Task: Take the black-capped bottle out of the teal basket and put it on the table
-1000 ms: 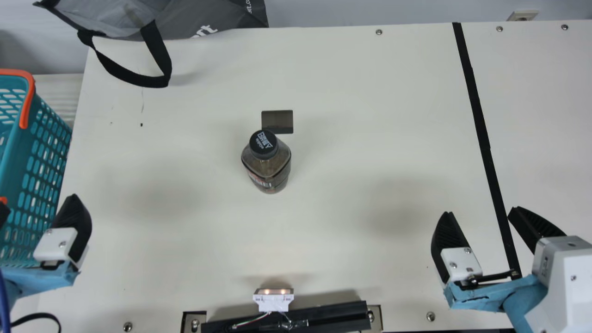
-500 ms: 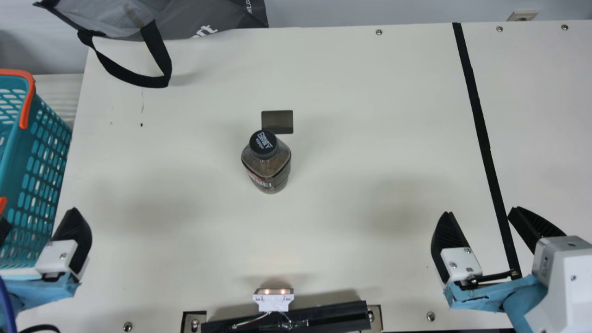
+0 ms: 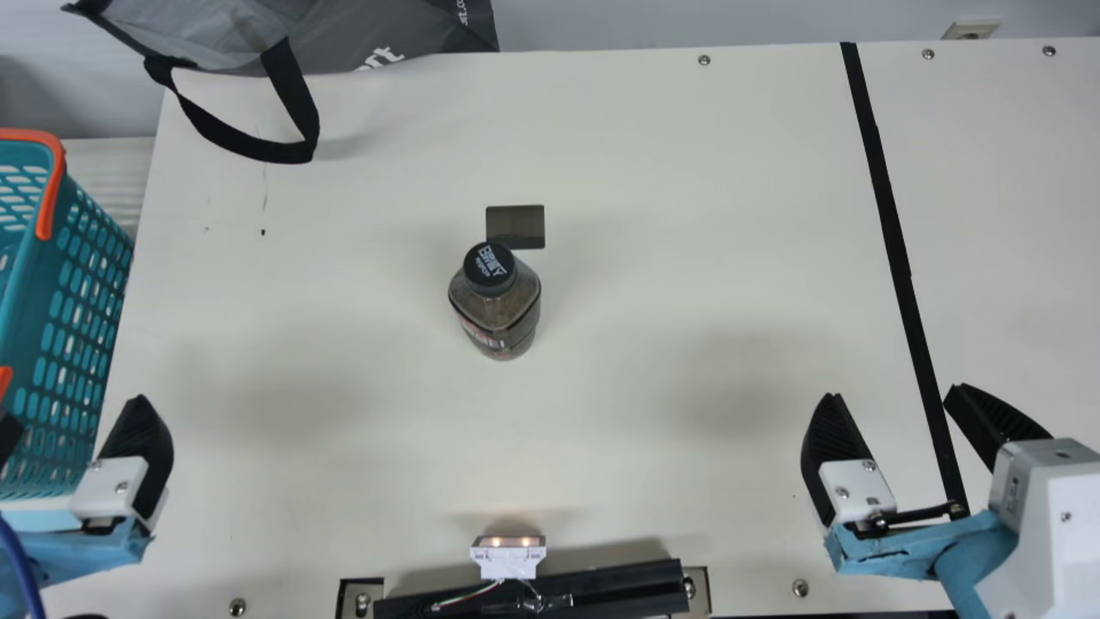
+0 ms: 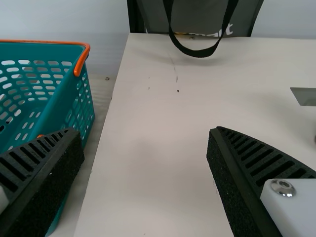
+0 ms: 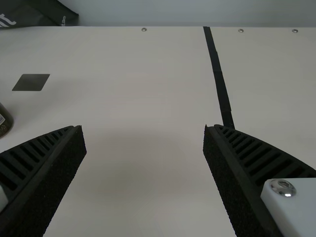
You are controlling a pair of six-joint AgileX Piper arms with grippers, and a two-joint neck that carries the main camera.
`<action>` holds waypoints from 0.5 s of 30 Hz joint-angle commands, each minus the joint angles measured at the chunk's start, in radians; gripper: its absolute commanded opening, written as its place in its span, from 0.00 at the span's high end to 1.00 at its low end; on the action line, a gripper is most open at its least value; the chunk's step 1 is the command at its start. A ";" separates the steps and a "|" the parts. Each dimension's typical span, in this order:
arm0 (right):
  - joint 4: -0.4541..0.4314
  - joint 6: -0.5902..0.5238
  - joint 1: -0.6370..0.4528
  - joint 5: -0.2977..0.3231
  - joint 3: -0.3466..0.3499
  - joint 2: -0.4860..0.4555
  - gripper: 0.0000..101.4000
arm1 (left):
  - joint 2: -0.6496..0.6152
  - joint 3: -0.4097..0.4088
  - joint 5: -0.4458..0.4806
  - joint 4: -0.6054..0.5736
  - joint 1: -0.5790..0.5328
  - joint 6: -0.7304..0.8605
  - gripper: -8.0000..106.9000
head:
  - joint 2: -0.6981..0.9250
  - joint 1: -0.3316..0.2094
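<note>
One left tool (image 3: 74, 410) and one right tool (image 3: 895, 391), both spread wide. Black-capped bottle (image 3: 498, 305) upright on counter (image 3: 653, 206) between them, farther forward. Teal basket (image 3: 30, 284) near left tool, toward its outer side.

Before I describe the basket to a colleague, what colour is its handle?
The teal basket's handle is orange, showing best in the left wrist view.

Neck camera is looking steeply down on the table (image 3: 644, 155). Both wrist cameras are facing its far edge, lower and nearer. Left is sharing basket (image 3: 24, 297) and bag (image 3: 404, 26) with main; right, bag and black tape (image 3: 895, 236).
</note>
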 commanded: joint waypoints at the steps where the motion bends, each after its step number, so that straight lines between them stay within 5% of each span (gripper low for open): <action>1: 0.000 0.000 0.000 0.000 0.000 0.000 0.10 | -0.005 0.001 0.004 -0.012 0.007 0.017 0.00 | 0.008 -0.004; 15: 0.000 0.000 0.000 0.001 0.000 0.000 0.10 | -0.039 0.004 0.037 -0.073 0.052 0.095 0.00 | 0.008 -0.004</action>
